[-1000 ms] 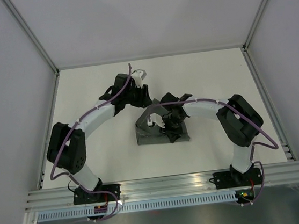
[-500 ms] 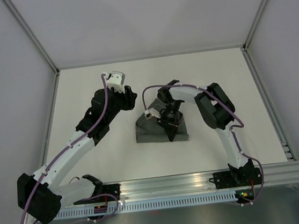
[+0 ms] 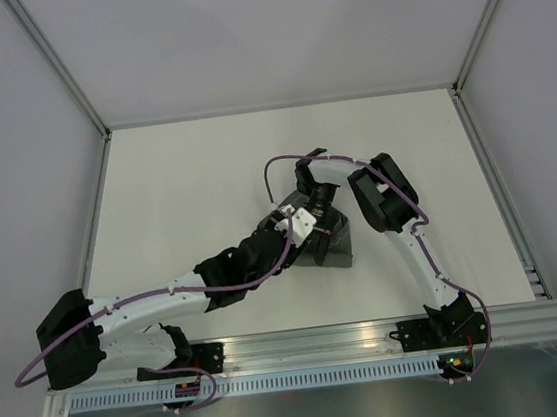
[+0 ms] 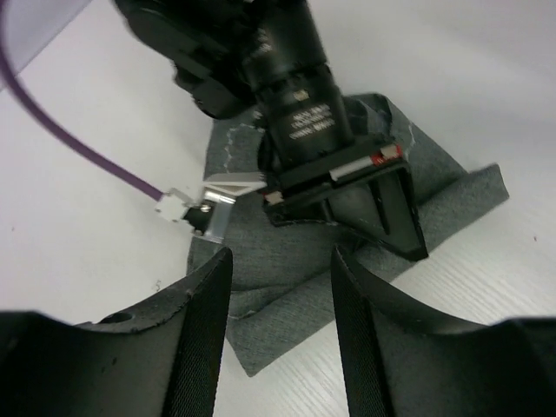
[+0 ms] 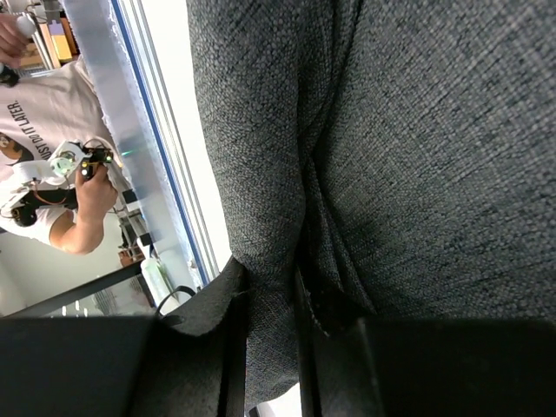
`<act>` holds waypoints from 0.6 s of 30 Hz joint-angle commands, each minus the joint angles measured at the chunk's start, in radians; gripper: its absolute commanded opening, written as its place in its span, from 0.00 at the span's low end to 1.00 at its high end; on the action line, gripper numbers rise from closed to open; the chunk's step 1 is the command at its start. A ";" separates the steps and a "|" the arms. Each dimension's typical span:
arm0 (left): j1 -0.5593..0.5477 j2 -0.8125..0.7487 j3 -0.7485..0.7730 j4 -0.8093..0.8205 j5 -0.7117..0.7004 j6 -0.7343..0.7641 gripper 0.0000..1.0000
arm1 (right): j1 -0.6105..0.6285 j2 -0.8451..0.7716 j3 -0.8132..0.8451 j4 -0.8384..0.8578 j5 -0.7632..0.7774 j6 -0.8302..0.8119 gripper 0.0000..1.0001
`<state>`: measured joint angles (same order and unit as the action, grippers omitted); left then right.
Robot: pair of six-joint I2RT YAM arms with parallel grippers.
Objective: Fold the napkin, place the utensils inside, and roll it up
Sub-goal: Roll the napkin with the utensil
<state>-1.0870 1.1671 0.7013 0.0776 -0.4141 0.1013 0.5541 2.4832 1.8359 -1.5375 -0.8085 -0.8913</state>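
The dark grey napkin (image 3: 337,253) lies bunched and folded at mid-table. My right gripper (image 3: 322,216) stands on it from above. In the right wrist view it (image 5: 268,304) is shut on a raised fold of the napkin (image 5: 417,130). My left gripper (image 3: 312,233) is open and empty, well above the napkin's near-left edge. In the left wrist view its jaws (image 4: 282,261) frame the napkin's (image 4: 452,195) hem and bare table, with the right gripper (image 4: 373,217) just beyond. The fork is hidden.
A metal rail (image 3: 314,343) runs along the table's front edge, and grey walls close in the other three sides. The right arm's purple cable (image 4: 78,139) and white connector (image 4: 174,208) hang by the napkin's left side. A person (image 5: 52,130) shows beyond the rail.
My left arm swung from the back left of the table across to the napkin's near-left edge. My right gripper stayed on the napkin while its arm folded in closer.
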 commanded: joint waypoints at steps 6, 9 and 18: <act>-0.138 0.265 0.053 0.021 -0.038 0.150 0.57 | -0.017 0.109 0.000 0.149 0.227 -0.061 0.09; -0.155 0.334 0.079 0.013 -0.026 0.182 0.57 | -0.022 0.109 0.003 0.148 0.227 -0.060 0.09; -0.160 0.468 0.116 0.053 -0.003 0.265 0.60 | -0.028 0.125 0.010 0.145 0.224 -0.061 0.10</act>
<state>-1.2423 1.5990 0.7860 0.0887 -0.4339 0.2932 0.5392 2.5168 1.8603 -1.5749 -0.8330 -0.8951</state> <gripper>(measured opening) 0.594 0.266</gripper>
